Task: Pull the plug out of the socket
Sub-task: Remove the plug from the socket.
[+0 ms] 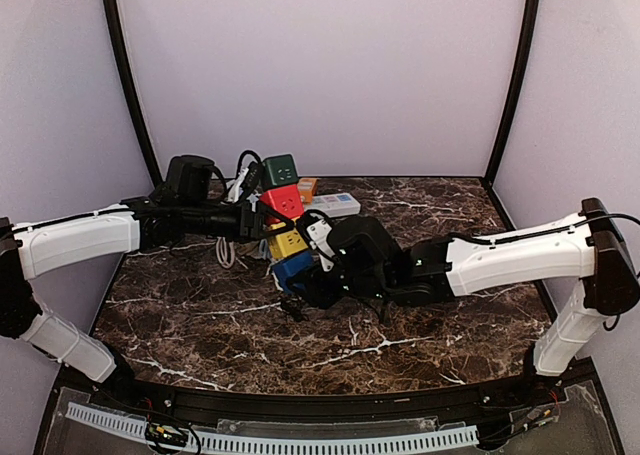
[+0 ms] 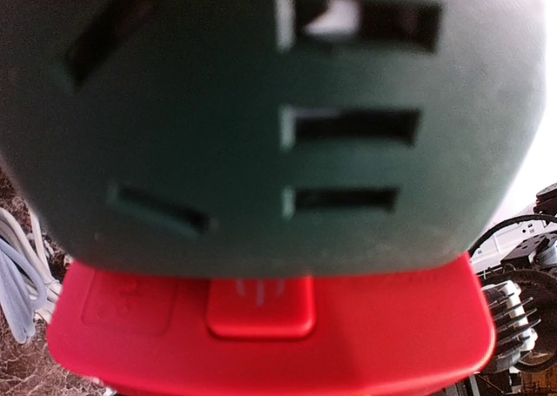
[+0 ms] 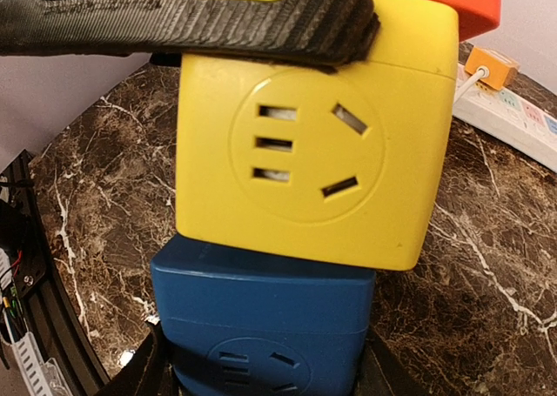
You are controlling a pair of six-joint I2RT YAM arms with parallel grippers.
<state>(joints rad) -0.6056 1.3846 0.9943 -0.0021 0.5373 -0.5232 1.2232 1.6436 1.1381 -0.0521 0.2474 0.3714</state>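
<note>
4 stacked socket cubes (image 1: 285, 225), blue cube (image 3: 261, 313) clamped in right gripper (image 3: 261, 372)

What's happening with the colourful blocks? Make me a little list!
chain: green cube, red cube, yellow cube, blue cube, plugged together
right gripper: shut on blue cube
left gripper: at the red-yellow join, grip unclear
behind: white power strip
underneath: marble table
unplugged yet: no
</note>
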